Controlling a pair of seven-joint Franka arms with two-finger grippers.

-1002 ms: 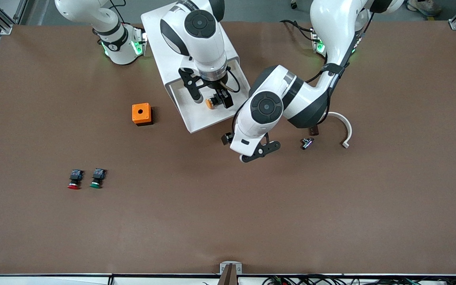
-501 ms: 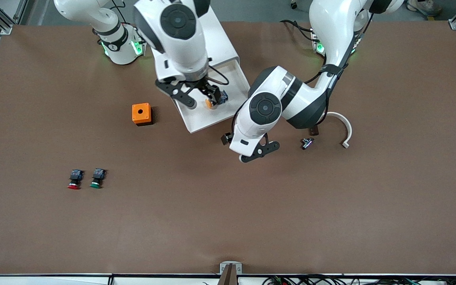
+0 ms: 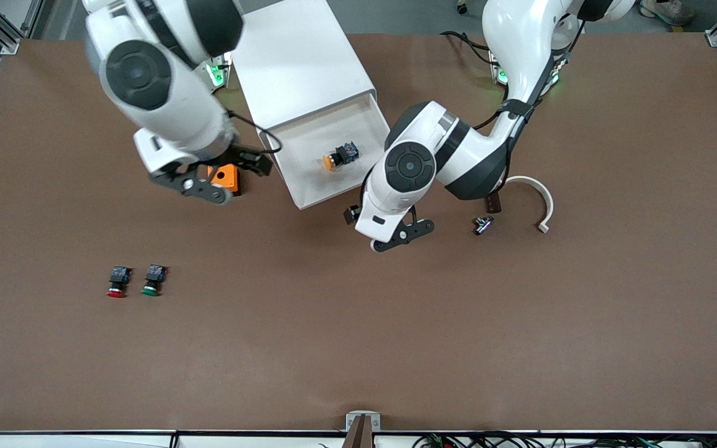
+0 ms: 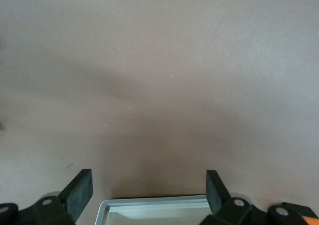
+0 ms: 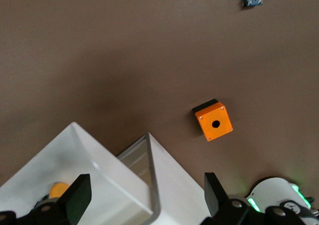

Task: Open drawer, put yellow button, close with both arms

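Observation:
The drawer (image 3: 310,180) stands pulled out of the white cabinet (image 3: 296,62). The yellow button (image 3: 340,155) lies on its side in the drawer. My right gripper (image 3: 248,163) is open and empty, up in the air over the drawer's side wall toward the right arm's end. Its wrist view shows the drawer wall (image 5: 99,177) between its fingers (image 5: 77,195) and a bit of the yellow cap (image 5: 60,189). My left gripper (image 3: 353,214) is open and empty, up in the air near the drawer's front edge; the drawer's rim (image 4: 154,203) shows between its fingers (image 4: 214,187).
An orange box (image 3: 226,177) with a hole sits beside the drawer, partly under my right hand; it also shows in the right wrist view (image 5: 214,121). A red-capped button (image 3: 117,283) and a green-capped one (image 3: 153,281) lie nearer the camera. A white curved piece (image 3: 539,199) and a small dark part (image 3: 483,224) lie toward the left arm's end.
My right gripper let go of the yellow button in the drawer, rose and swung away toward the orange box. My left arm barely moved.

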